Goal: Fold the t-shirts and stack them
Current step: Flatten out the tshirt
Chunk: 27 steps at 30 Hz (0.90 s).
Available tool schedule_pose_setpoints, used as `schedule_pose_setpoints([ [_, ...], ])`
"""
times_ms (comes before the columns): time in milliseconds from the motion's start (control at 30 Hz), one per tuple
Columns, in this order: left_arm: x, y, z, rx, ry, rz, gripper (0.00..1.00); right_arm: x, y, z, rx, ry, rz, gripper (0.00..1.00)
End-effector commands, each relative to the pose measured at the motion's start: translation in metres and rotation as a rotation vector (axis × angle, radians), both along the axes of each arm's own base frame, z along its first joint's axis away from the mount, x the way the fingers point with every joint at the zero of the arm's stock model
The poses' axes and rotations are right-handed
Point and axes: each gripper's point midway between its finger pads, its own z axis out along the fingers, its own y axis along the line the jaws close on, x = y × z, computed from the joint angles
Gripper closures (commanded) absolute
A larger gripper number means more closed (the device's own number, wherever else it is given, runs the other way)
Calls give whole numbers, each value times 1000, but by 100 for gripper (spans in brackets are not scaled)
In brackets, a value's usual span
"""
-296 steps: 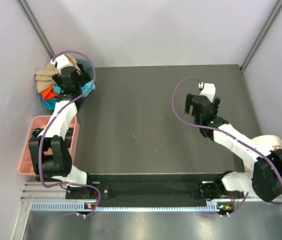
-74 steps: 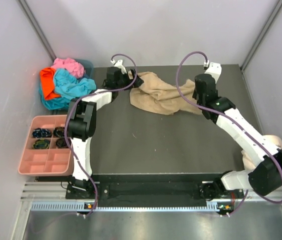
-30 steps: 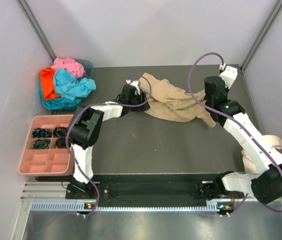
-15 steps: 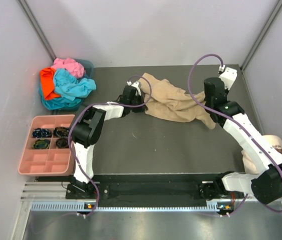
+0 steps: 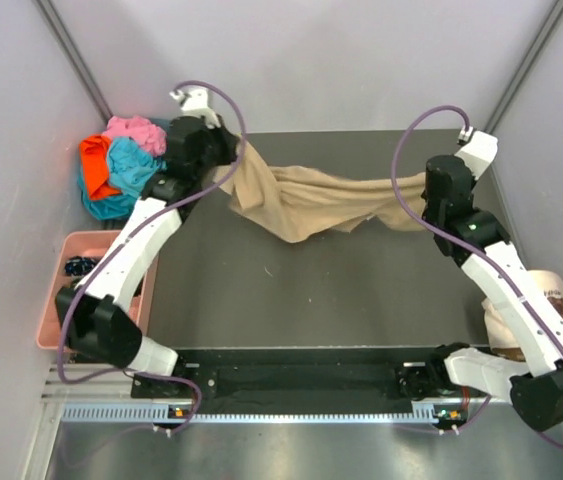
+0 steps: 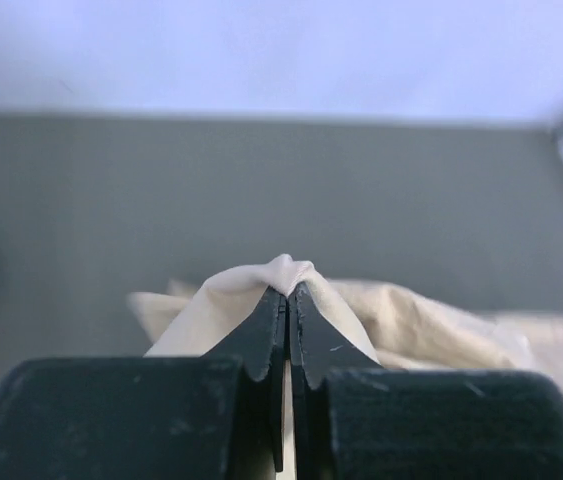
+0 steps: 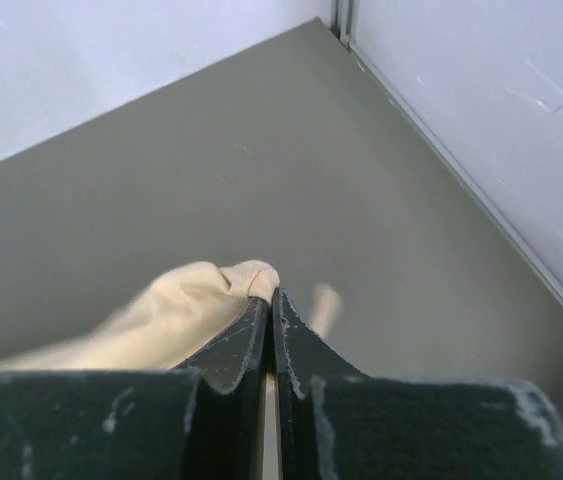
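The tan t-shirt (image 5: 306, 203) hangs stretched between my two grippers above the back of the dark table. My left gripper (image 5: 233, 158) is shut on its left end; tan cloth (image 6: 261, 285) bulges over the closed tips of that gripper (image 6: 288, 290). My right gripper (image 5: 429, 188) is shut on the shirt's right end, with cloth (image 7: 201, 290) bunched at the tips of that gripper (image 7: 269, 295). The turquoise (image 5: 126, 170), orange (image 5: 94, 158) and pink (image 5: 136, 130) t-shirts lie heaped at the back left corner.
A pink compartment tray (image 5: 56, 322) sits by the left wall, partly behind my left arm. A cream cap (image 5: 541, 295) lies at the right edge behind my right arm. Pale walls close in the table on three sides.
My left gripper has shut on the tan shirt and swung up and left toward the pile. The right gripper moved right and back. The shirt went from a crumpled heap to a stretched span.
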Motion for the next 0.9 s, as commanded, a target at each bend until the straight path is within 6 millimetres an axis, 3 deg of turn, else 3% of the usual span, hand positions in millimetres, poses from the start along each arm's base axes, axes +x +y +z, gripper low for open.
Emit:
schedule_pose_setpoints([
  [0,-10,47,41,93,-77,133,100,-11,-15,56,24,-149,-49,100],
  [133,-18,62,58,130,-107,183,100,-20,-22,73,23,-192,-66,100],
  [300,-28,67,62,142,-102,188,100,-30,-26,77,26,-206,-73,100],
  [400,-28,71,51,162,-88,202,100,-30,-28,70,18,-191,-85,100],
  [567,-12,72,16,220,-6,220,100,-23,-24,51,16,-141,-90,100],
  [800,-25,76,21,232,12,213,100,-28,-28,55,14,-161,-98,100],
  [867,-31,80,14,254,50,223,100,-26,-25,53,19,-151,-86,100],
])
